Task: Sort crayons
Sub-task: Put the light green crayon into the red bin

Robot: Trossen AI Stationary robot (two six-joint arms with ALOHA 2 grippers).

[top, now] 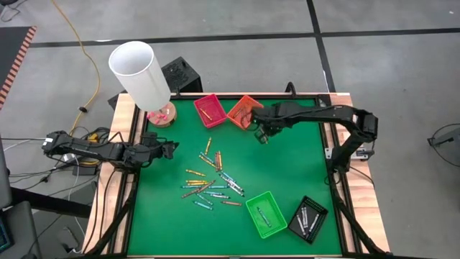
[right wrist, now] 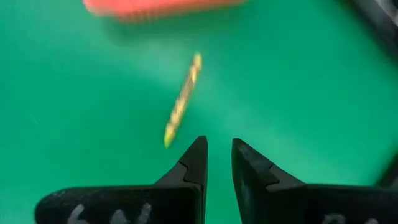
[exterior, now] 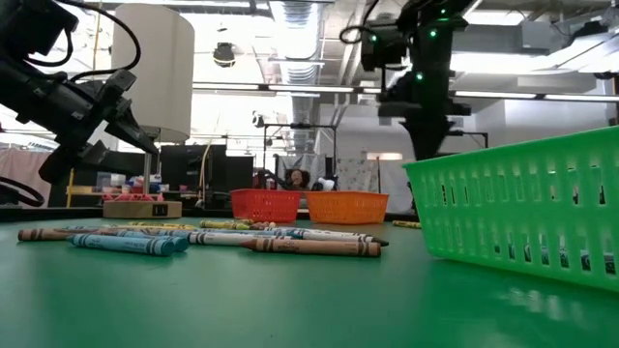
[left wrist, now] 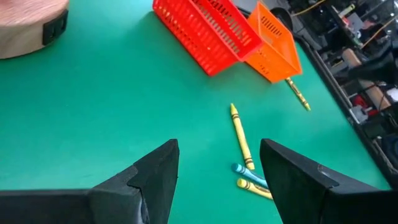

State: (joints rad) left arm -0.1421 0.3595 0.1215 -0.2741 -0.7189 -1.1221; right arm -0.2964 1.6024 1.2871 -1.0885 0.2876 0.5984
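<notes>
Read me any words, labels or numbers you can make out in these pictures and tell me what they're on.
None can be read.
Crayons: dark print on the paper wraps, too small to read.
Right gripper: pale marks on the fingers, cut off at the picture's edge and blurred.
Red basket, orange basket, green basket: no text seen.
</notes>
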